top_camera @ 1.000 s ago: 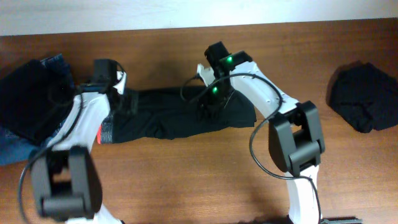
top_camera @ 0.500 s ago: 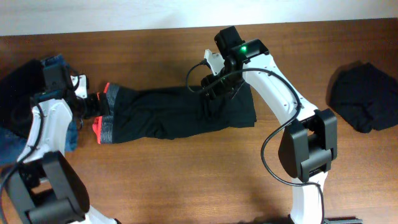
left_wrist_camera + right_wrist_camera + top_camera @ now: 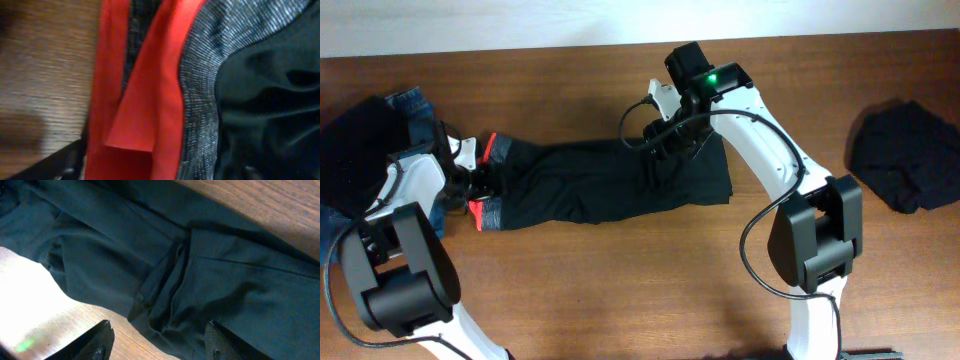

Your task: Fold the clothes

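Left fingers (image 3: 57, 166) released, spread wide at either side of the grey waistband (image 3: 200, 100), nothing pinched. Right fingers (image 3: 100, 340) also apart, well above a crease in the black cloth, not clamped on it. Black trousers (image 3: 600, 185) lie flat and stretched left-right mid-table, waistband at the left end with red-orange trim (image 3: 145, 100) turned out, legs folded back under the right gripper (image 3: 665, 150). Left gripper (image 3: 472, 178) sits at the waistband edge. Blue denim jeans (image 3: 415, 105) at far left, a black garment (image 3: 360, 140) on top of them. Another dark crumpled cloth (image 3: 905, 155) at far right, well apart. Surface is a brown wood-grain table (image 3: 620, 290); pale wall strip (image 3: 520, 20) along the far edge.

Versus half a second ago: left arm has swung back right to the waistband; right arm unchanged. A second ago the left gripper covered the waistband. Trousers have not shifted.
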